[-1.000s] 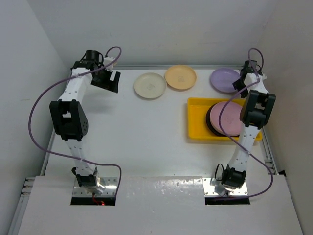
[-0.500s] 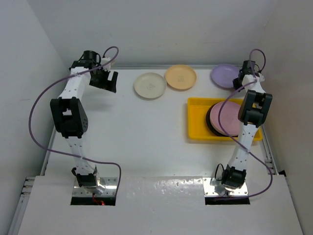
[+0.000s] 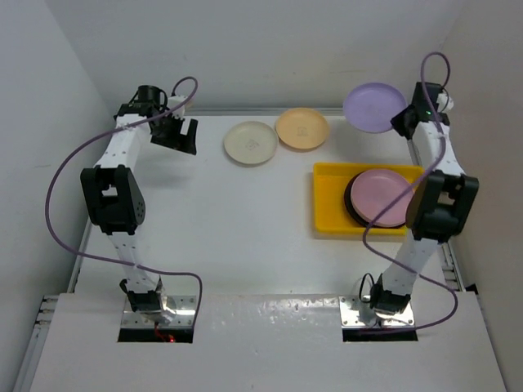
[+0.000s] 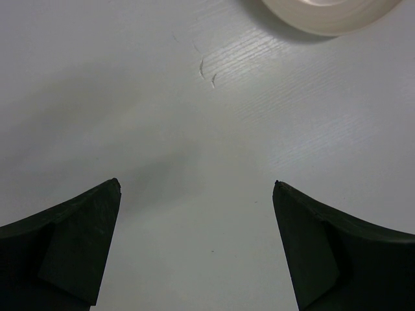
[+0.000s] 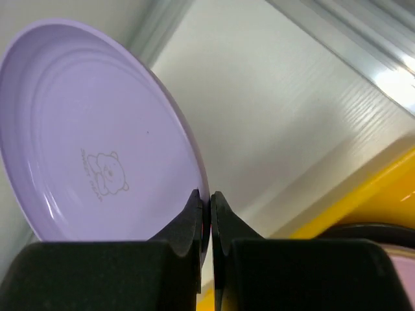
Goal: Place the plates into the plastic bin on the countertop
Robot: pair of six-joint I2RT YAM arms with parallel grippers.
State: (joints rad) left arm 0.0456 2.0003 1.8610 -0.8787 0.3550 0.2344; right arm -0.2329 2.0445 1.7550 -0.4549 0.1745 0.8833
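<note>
My right gripper [image 5: 206, 194] is shut on the rim of a lilac plate [image 5: 91, 142], which hangs lifted off the countertop at the back right [image 3: 373, 107]. In the yellow plastic bin [image 3: 327, 200] a pink plate [image 3: 382, 196] lies on top of a dark-rimmed one [image 3: 350, 202]. A cream plate [image 3: 250, 142] and a pale orange plate [image 3: 301, 128] rest on the countertop [image 3: 229, 229] near the back wall. My left gripper [image 4: 196, 188] stands open over bare surface at the back left [image 3: 180, 135], with the cream plate's edge [image 4: 324, 13] just ahead of it.
White walls close in the countertop on the left, back and right. The bin's yellow wall [image 5: 363, 201] shows below the held plate in the right wrist view. Purple cables loop off both arms.
My right gripper closed on the lilac plate's rim and raised it off the countertop, tilting it toward the back wall. The left arm barely shifted.
</note>
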